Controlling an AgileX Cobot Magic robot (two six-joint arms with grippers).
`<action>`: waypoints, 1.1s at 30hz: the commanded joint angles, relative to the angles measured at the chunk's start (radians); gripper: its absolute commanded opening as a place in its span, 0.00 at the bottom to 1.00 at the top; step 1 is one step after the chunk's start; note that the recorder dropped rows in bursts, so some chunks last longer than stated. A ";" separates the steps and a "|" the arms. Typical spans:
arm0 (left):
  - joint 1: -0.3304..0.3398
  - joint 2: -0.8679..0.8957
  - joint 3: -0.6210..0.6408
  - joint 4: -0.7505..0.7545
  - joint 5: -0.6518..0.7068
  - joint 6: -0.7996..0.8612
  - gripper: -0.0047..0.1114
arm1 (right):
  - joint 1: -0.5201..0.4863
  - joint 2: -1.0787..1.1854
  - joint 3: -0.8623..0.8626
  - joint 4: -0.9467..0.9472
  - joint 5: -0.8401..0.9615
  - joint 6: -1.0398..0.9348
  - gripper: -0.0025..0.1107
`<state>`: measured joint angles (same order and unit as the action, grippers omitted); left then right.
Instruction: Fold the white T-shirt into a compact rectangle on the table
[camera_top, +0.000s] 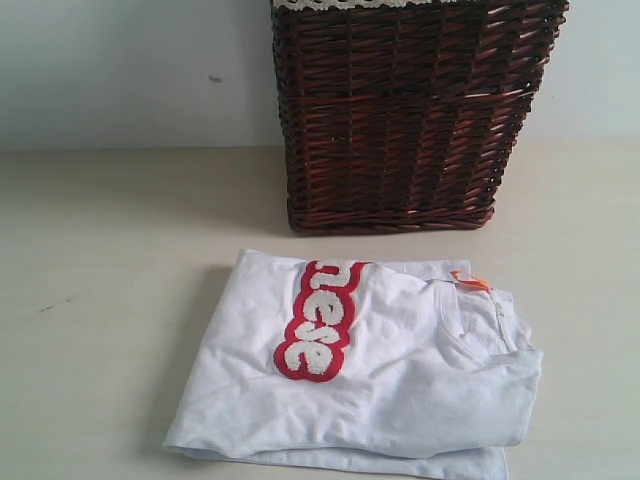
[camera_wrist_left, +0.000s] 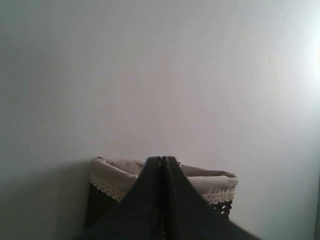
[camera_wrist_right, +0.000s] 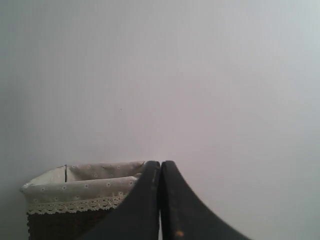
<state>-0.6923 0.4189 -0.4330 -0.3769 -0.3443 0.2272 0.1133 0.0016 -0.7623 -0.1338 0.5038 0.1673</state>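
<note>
Pale cream and matte, the wide flat desk runs back to a plain whitish wall. The left hand is clenched, its two dark tapering fingers pressed flat against each other along their whole length. The right hand is clenched in the same way, its dark fingers meeting in a thin seam. Beyond the tips of each hand stands a dark brown wicker basket with a pale cloth lining and a white lace trim along its rim, and behind it only the bare wall. From the exterior view, this basket sits on the desk against the wall. Just beside it, at 6 o'clock of the basket and apart from its base, lies the soft white T-shirt, folded into a rough rectangle with stacked layers showing along its 6 o'clock edge, where the picture cuts it off. A strip of fuzzy white lettering outlined in thick red runs from the shirt's 12 o'clock edge toward its middle. The neck opening lies toward 3 o'clock, and a small orange neck tag sticks out at the shirt's 2 o'clock corner. A few tiny dark specks mark the desk at 9 o'clock of the shirt.
</note>
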 joint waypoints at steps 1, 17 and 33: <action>0.001 -0.004 0.004 -0.001 0.021 0.004 0.04 | -0.005 -0.002 0.007 0.005 0.000 0.008 0.02; 0.001 -0.004 0.004 -0.001 0.021 0.004 0.04 | -0.005 -0.002 0.007 0.076 -0.002 0.100 0.02; 0.207 -0.122 0.153 0.243 0.082 -0.109 0.04 | -0.005 -0.002 0.007 0.076 -0.002 0.100 0.02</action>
<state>-0.5430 0.3405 -0.3339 -0.2096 -0.2886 0.1866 0.1133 0.0016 -0.7623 -0.0582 0.5038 0.2632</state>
